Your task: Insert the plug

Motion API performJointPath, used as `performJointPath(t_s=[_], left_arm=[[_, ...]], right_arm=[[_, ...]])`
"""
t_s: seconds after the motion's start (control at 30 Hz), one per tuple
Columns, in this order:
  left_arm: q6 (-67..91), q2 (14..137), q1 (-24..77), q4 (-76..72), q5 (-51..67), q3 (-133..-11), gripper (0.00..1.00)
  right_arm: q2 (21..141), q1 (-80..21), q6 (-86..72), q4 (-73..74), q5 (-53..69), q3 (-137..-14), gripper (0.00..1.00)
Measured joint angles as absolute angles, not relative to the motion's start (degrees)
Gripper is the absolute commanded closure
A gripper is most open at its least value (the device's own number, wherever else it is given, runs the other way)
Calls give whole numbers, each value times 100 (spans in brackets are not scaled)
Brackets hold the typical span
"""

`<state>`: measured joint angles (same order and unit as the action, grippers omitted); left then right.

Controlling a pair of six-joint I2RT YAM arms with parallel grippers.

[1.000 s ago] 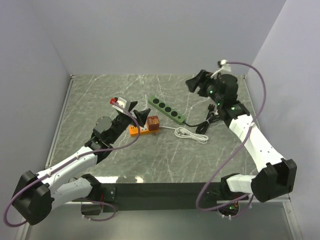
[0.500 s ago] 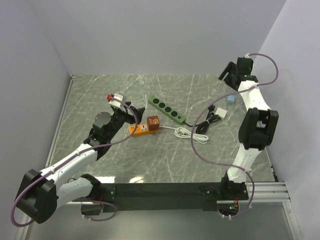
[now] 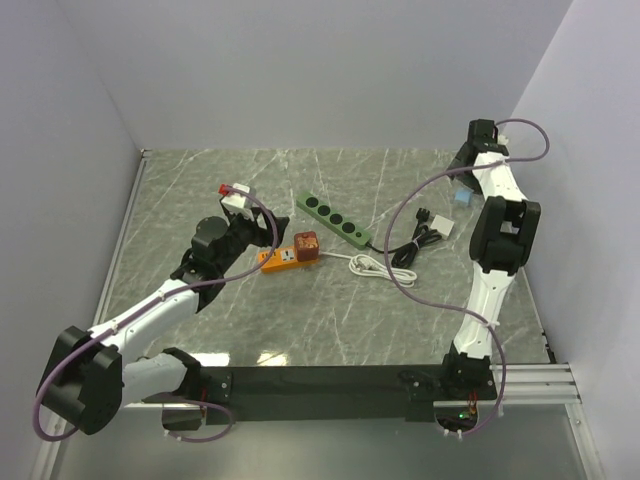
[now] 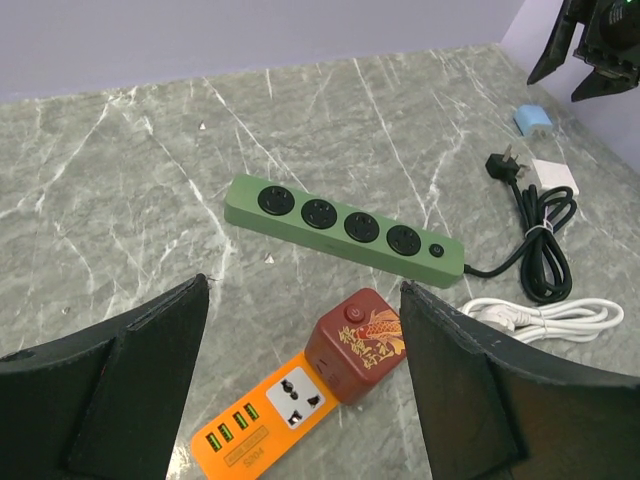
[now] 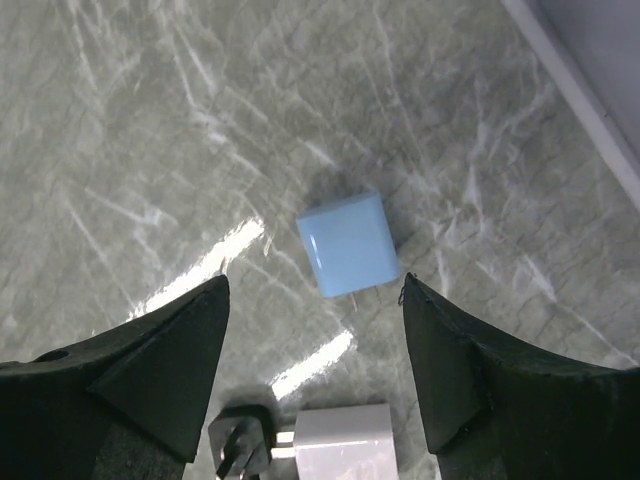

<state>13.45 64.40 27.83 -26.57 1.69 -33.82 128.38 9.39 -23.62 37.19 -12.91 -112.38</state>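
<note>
Over the table [image 3: 330,320], seen from above, our left gripper [image 3: 262,232] hangs near the orange power strip [image 3: 282,259], the right gripper [image 3: 461,162] near the far right corner. From the left wrist, we see that gripper wide open, holding nothing. From the right wrist, the other stands open and empty over the blue plug [image 5: 348,245] on the table.

Grey marble bench [image 3: 330,320] is carrying the clutter. Red cube adapter [image 4: 362,340] is sitting mid-bench; white cord [image 4: 545,318] is lying coiled just to its right. Black cord bundle [image 4: 545,240] is lying behind that, w/ a white charger block [image 4: 556,176] resting beside its plug end.
</note>
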Motion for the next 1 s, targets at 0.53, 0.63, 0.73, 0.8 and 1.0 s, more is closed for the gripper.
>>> performJointPath(t_s=[0.53, 0.63, 0.73, 0.8, 1.0], left_arm=[[1398, 6436, 2783, -2491, 226, -3389, 17], [1428, 6436, 2783, -2488, 239, -3389, 17], [1428, 6440, 2783, -2460, 263, -3413, 17], [1428, 6440, 2783, -2447, 281, -3441, 17], [1426, 6442, 2783, -2447, 320, -3461, 17]], right_arm=[[13559, 961, -2095, 4075, -1664, -11725, 23], [13631, 976, -2040, 4134, -1680, -11808, 26], [13756, 987, -1973, 4167, -1688, -11972, 31], [13839, 991, -1938, 4167, -1688, -12064, 37], [13963, 991, -1824, 4165, -1669, -12121, 65]])
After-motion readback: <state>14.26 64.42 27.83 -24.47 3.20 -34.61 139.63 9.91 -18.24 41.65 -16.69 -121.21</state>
